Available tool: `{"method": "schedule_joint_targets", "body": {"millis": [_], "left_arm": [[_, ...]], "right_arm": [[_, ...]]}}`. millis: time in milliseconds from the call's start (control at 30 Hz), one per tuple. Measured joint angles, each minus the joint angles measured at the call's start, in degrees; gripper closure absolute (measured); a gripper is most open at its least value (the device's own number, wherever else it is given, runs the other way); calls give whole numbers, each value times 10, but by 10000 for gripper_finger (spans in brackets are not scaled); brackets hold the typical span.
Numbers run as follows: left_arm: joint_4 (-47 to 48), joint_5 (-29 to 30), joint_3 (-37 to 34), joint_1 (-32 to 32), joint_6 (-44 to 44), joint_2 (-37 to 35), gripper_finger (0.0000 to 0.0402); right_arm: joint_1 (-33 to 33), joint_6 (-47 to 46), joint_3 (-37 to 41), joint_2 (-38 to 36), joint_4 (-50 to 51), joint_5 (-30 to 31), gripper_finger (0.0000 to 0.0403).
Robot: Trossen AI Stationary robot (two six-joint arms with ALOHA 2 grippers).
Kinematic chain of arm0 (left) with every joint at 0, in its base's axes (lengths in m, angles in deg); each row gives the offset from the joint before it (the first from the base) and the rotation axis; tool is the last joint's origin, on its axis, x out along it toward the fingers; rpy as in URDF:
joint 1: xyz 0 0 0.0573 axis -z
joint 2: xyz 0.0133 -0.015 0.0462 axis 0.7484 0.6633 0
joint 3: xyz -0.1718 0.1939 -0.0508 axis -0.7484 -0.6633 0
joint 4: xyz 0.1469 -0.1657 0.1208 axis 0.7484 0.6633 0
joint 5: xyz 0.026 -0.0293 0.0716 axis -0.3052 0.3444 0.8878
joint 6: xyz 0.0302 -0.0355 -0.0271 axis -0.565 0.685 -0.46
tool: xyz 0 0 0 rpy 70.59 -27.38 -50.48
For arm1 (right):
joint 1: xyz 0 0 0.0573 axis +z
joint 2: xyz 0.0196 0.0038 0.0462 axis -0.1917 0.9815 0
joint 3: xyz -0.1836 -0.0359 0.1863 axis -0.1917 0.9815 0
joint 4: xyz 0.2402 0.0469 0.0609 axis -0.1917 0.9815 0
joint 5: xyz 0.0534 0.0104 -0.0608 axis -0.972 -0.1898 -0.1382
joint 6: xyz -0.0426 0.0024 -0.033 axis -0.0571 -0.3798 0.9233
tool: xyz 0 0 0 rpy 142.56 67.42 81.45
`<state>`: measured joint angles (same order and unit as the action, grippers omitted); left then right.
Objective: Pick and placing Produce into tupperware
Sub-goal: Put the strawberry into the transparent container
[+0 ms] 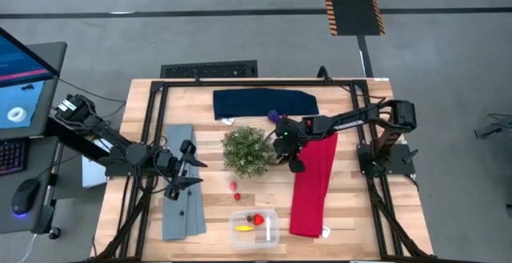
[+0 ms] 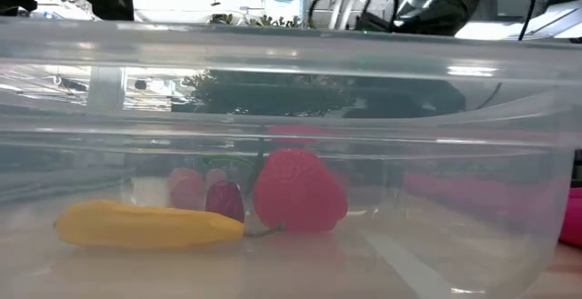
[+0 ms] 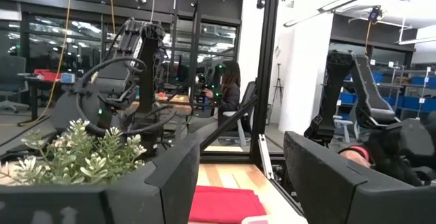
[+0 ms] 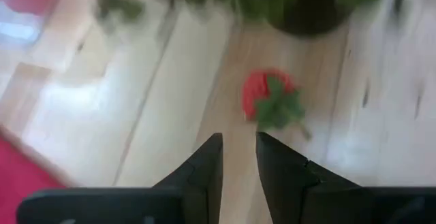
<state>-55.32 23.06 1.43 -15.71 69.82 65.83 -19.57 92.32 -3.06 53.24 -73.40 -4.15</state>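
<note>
Right wrist view: we note fingers (image 4: 238, 157) narrowly apart, empty; strawberry (image 4: 271, 99) just ahead looks light, slippery; grip across its red body.

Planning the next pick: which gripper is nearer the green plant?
Right. The right gripper sits just beside the green plant; the left gripper waits farther off on its other side.

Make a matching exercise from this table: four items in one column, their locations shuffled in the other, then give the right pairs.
Items:
1. yellow piece
2. potted plant
3. purple grape cluster
4. gray cloth

Places:
A. at the edge of the navy cloth
B. under the left gripper
C. inside the tupperware
D. mid-table, beside the red cloth

Pairs: 1-C, 2-D, 3-A, 4-B
</note>
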Motion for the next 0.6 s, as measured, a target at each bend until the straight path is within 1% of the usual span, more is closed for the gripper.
{"method": "schedule_joint_targets", "body": {"millis": [100,167,333,500,600], "left_arm": [[1,0,0,0,1,0,198],[1,0,0,0,1,0,198],[5,0,0,0,3,0,198],[4,-5,0,0,2,0,198],[4,-5,0,0,2,0,198]], "right_arm": [[-12,-23,42,-27,-69,-35,291],[-16,-33,67,-53,-98,-35,291],[-15,-47,124,-106,-212,-33,291],[-25,-73,182,-106,-307,-27,291],[-30,-82,197,-97,-349,-27,291]]}}
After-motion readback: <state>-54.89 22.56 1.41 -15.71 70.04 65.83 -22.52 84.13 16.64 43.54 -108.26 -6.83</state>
